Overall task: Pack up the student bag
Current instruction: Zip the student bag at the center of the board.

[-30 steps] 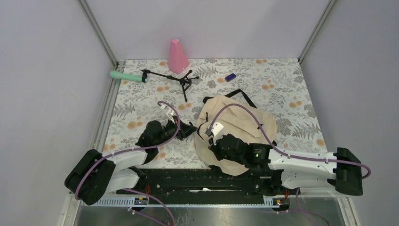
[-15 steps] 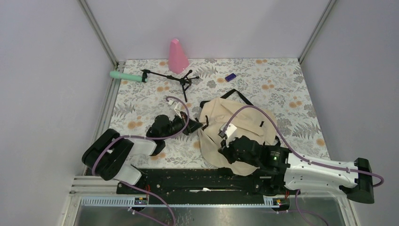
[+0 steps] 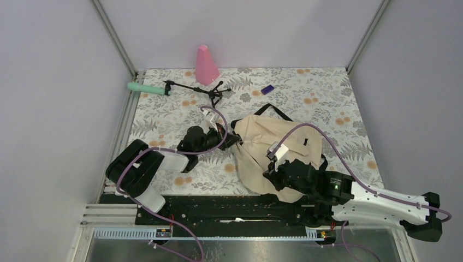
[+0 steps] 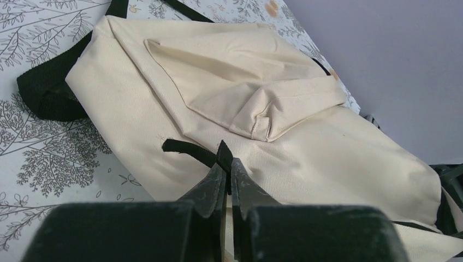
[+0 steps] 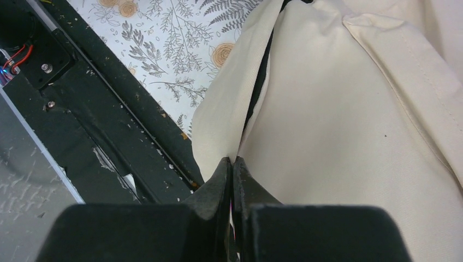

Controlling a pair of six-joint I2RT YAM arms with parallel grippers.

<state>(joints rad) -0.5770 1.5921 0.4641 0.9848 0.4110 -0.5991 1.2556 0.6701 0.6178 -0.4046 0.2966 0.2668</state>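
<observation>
The student bag (image 3: 273, 143), cream fabric with black straps, lies crumpled in the middle of the floral table. At the bag's left edge my left gripper (image 3: 235, 140) is shut on a short black pull strap (image 4: 183, 148), which sticks out between its fingertips (image 4: 217, 173). The right gripper (image 3: 272, 176) sits at the bag's near edge, shut on a fold of cream fabric (image 5: 221, 131) beside a dark seam. The bag fills most of the left wrist view (image 4: 306, 147) and the right wrist view (image 5: 355, 109). Its inside is hidden.
At the back of the table stand a pink cone (image 3: 206, 65), a black tripod (image 3: 210, 93) with a green handle (image 3: 148, 88), and a small blue item (image 3: 267, 89). The black base rail (image 3: 218, 204) runs along the near edge, right under the bag's fold (image 5: 109, 136).
Both arms have swung to the right, the left one also away from the base, each still gripping the bag. The bag lies about where it was and is still crumpled.
</observation>
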